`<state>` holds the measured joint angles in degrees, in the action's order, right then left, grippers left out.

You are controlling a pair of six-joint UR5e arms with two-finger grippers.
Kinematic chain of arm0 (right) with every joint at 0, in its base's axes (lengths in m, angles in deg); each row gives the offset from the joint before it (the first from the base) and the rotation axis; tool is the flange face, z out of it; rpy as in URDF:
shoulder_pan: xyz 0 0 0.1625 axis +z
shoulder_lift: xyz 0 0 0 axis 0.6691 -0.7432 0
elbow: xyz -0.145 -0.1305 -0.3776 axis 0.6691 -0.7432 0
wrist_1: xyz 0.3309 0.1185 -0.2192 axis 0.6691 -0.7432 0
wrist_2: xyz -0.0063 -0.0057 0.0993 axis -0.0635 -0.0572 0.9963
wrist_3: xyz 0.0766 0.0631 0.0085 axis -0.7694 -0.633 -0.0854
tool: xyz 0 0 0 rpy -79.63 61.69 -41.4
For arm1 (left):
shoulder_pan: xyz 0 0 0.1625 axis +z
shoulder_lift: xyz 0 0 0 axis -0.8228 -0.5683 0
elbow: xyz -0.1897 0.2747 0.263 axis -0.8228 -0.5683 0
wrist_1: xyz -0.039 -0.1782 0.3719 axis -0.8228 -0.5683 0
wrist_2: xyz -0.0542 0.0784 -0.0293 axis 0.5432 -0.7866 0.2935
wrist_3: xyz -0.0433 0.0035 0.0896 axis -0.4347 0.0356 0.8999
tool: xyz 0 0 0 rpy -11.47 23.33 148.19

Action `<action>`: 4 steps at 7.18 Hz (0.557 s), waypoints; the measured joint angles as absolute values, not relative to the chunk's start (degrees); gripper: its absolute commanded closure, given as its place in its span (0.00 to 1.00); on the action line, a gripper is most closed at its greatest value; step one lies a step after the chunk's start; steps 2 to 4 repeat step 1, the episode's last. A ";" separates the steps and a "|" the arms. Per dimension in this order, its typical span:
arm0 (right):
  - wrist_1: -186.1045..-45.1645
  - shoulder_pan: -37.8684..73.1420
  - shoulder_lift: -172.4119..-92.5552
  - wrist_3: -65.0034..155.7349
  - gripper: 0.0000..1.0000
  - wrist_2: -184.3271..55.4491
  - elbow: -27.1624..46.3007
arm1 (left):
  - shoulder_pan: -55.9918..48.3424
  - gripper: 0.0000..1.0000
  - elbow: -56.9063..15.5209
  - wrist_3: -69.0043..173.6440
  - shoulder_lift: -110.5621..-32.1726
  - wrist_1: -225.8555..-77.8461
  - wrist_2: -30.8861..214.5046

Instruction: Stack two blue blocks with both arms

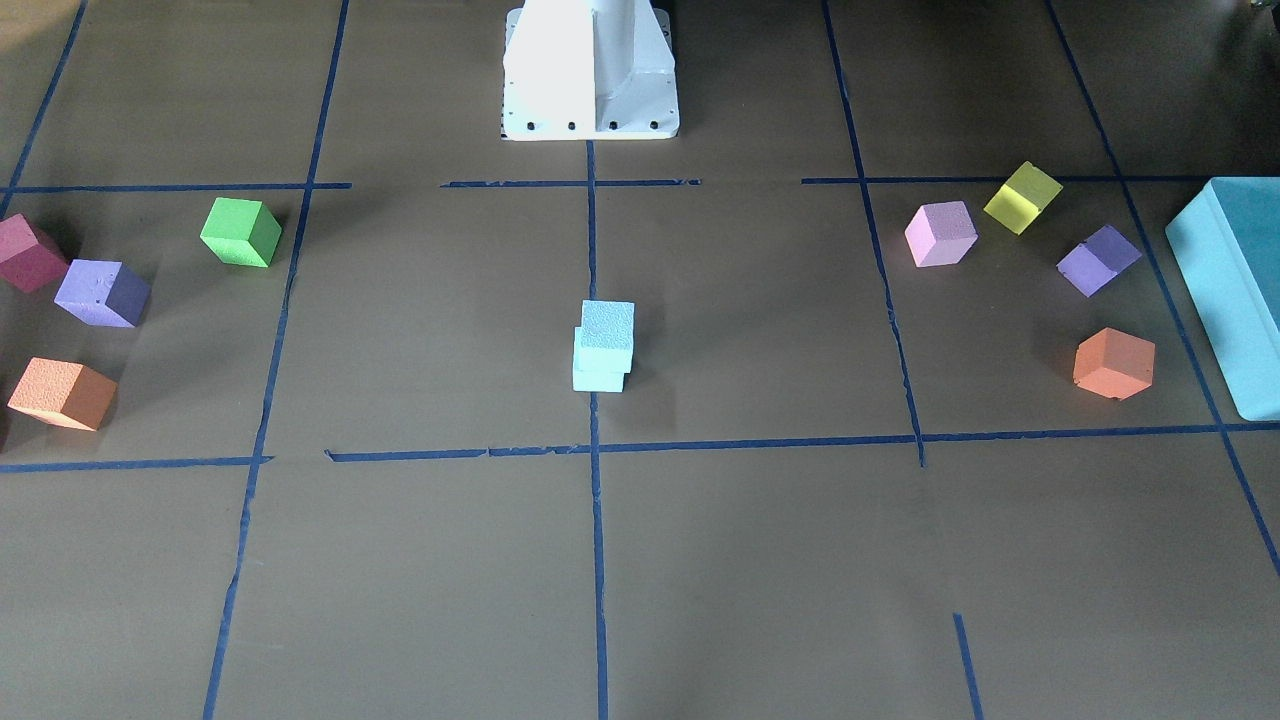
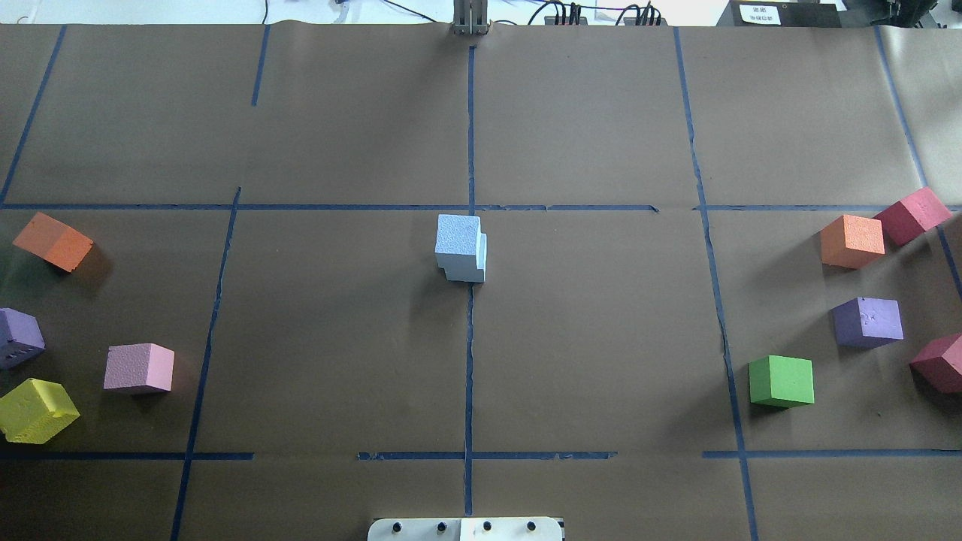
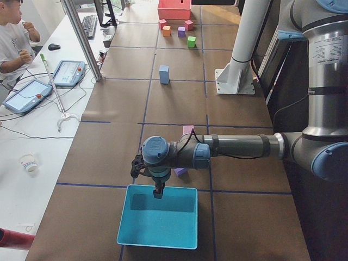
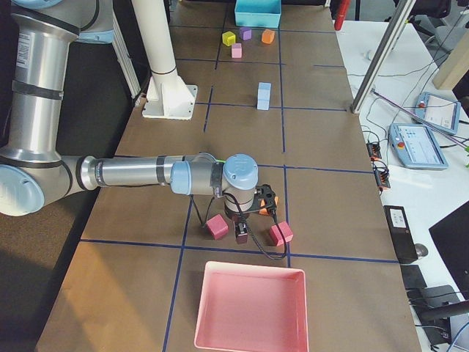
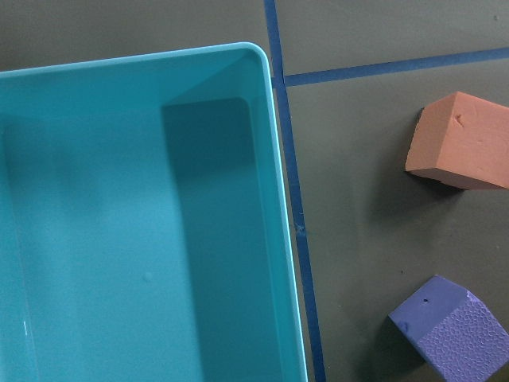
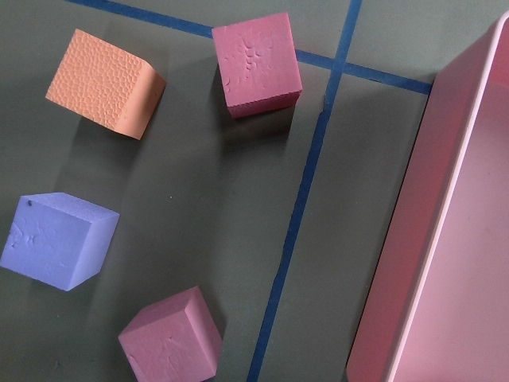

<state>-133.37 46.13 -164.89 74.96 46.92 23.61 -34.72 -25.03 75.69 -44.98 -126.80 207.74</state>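
The two blue blocks stand stacked at the table's centre, on the middle tape line. The deeper blue one [image 1: 607,325] sits on the pale cyan one [image 1: 598,378], slightly offset. The stack also shows in the overhead view [image 2: 459,242] and in the side views [image 3: 164,74] [image 4: 264,96]. No gripper touches it. My left gripper [image 3: 158,191] hangs over the teal box [image 3: 157,217] at the table's left end. My right gripper [image 4: 241,236] hangs between two dark pink cubes near the pink tray [image 4: 253,308]. I cannot tell whether either is open or shut.
Loose cubes lie at both ends: green [image 1: 241,232], purple [image 1: 101,293], orange [image 1: 62,393], dark pink [image 1: 28,253], then pink [image 1: 940,234], yellow [image 1: 1022,197], purple [image 1: 1098,260], orange [image 1: 1113,363]. The white pedestal base [image 1: 590,70] stands at the robot's side.
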 measured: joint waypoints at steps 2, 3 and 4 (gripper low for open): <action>-133.37 46.04 -164.89 74.96 0.00 46.90 23.57 | -34.72 0.00 -25.06 75.70 -44.99 -126.80 207.74; -133.37 46.04 -164.89 74.96 0.00 46.90 23.57 | -34.72 0.00 -25.06 75.70 -44.99 -126.80 207.74; -133.37 46.04 -164.89 74.96 0.00 46.90 23.57 | -34.72 0.00 -25.06 75.70 -44.99 -126.80 207.74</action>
